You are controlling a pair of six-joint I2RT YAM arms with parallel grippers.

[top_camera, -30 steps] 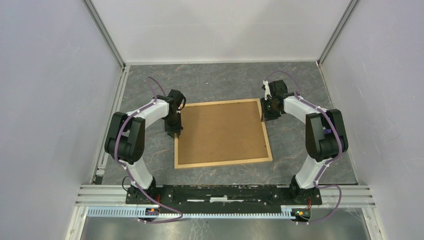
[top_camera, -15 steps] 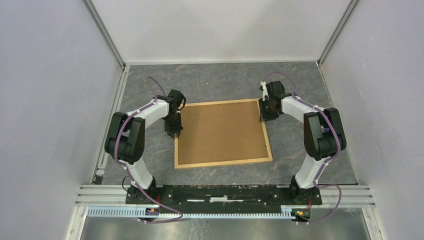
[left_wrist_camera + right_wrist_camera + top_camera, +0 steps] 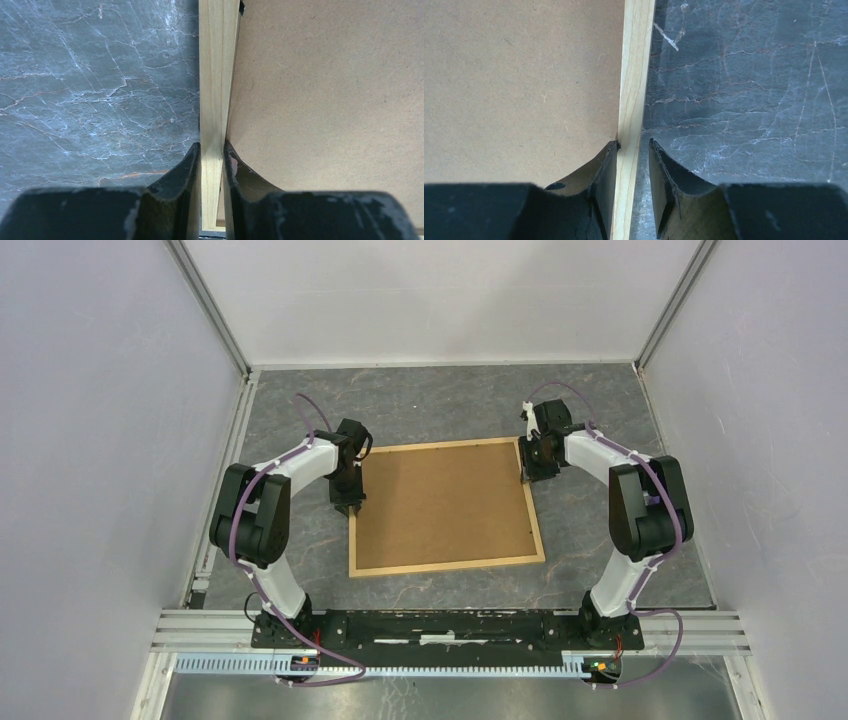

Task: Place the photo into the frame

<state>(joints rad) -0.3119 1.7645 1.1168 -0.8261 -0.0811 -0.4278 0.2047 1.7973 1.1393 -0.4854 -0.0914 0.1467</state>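
The grey, white-veined marble worktop (image 3: 440,405) carries the frame (image 3: 447,566) flat at its centre, thin pale wood strips around a plain brown fibrous board (image 3: 440,505) that fills it. The top view alone shows the whole rectangle. The wrist views show the grips. The left claw (image 3: 212,147) is clenched on the frame's left strip, a finger tight against each side. The right claw (image 3: 633,145) straddles the right strip, released: its inner finger touches the wood and its outer finger (image 3: 659,165) stands apart over marble.
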